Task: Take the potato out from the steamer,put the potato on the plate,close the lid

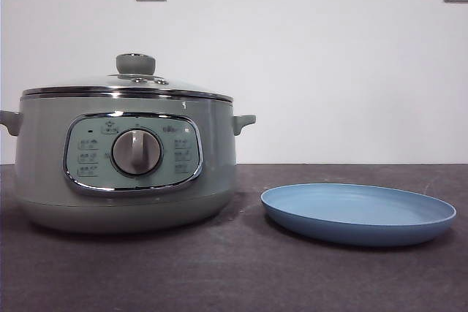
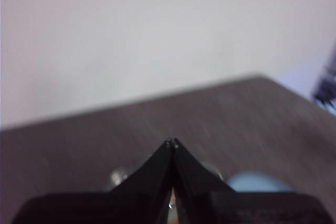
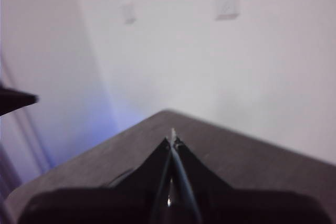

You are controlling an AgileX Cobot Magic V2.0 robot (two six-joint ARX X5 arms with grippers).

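The left end effector [image 2: 172, 142] has its jaws pressed together on nothing, raised above the dark table [image 2: 220, 119]; the right end effector [image 3: 172, 139] is likewise closed and empty, also held off the table. Neither appears in the front view, but both are moving, still clear of the work. On the table, the sage-green steamer [image 1: 124, 166] stands with its glass lid [image 1: 128, 84] seated on the chrome rim, knob [image 1: 135, 63] upright. The potato is not visible, presumably inside. The light-blue plate [image 1: 358, 213] lies bare just beside the steamer, likely placed for a short transfer.
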